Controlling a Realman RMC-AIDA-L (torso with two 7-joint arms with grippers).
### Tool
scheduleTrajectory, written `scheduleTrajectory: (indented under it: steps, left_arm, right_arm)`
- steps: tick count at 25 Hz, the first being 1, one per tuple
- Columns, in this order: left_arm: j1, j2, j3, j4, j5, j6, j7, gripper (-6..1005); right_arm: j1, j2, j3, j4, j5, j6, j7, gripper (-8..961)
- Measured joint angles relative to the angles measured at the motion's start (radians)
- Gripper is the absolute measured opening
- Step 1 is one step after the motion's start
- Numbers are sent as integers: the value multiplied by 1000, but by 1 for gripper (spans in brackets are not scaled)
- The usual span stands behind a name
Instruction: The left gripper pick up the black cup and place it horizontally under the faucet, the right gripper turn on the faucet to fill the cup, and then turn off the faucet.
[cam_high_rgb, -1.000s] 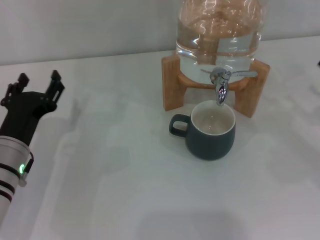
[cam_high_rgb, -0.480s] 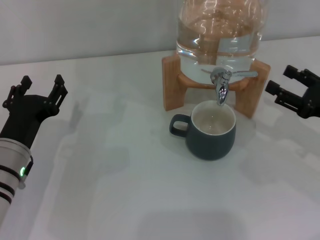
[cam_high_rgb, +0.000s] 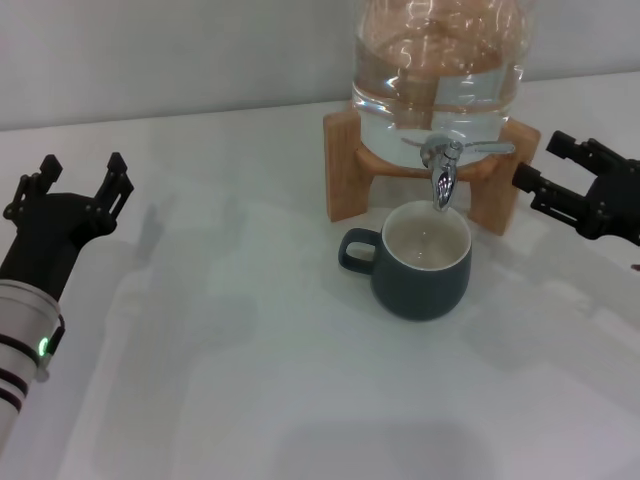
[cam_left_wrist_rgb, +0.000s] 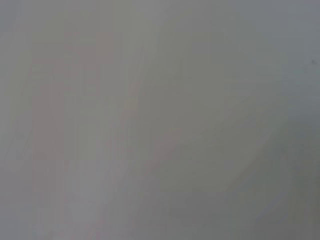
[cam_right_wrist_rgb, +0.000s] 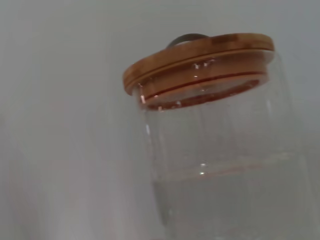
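1. The glass jar (cam_high_rgb: 437, 60) is cut off by the top edge of the head view, so its lid is hidden there. The right wrist view shows the wooden lid (cam_right_wrist_rgb: 199, 57) with a dark knob peeking over it, but that view shows neither the right arm's own jaws nor the faucet.
2. The left wrist view shows only a plain grey blur; nothing can be made out in it.
3. The right gripper (cam_high_rgb: 545, 170) enters from the right edge of the head view, with its arm cut off by that edge. Its two slim jaws are apart and empty, and their tips point toward the faucet's lever from just beside the wooden stand (cam_high_rgb: 430, 175), not touching either.
4. The faucet (cam_high_rgb: 443, 165) hangs at the front of the jar, lever lying flat out to the sides. Whether any water runs from the spout cannot be told.
5. The black cup (cam_high_rgb: 418, 259) stands upright on the desk (cam_high_rgb: 230, 340) right under the spout, handle pointing toward the robot's left. How much water lies inside is hard to tell.
6. The left gripper (cam_high_rgb: 75, 178) hovers well apart from the cup at the left edge, jaws spread and empty, with a green light on its silver arm.
7. The desk is a plain white surface; a pale bare wall (cam_high_rgb: 170, 50) rises behind it.
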Motion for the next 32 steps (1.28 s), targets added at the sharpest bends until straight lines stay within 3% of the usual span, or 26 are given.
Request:
scheduleTrajectory:
  steps: [12,32]
  left_arm:
    - [9,0,0,1,0,1,0,804]
    - [9,0,0,1,0,-1,-1,805]
  right_arm:
    - [36,3,-21,0,-12,-18,-1,808]
    - [31,5,-32,0,-40,40,-28,808]
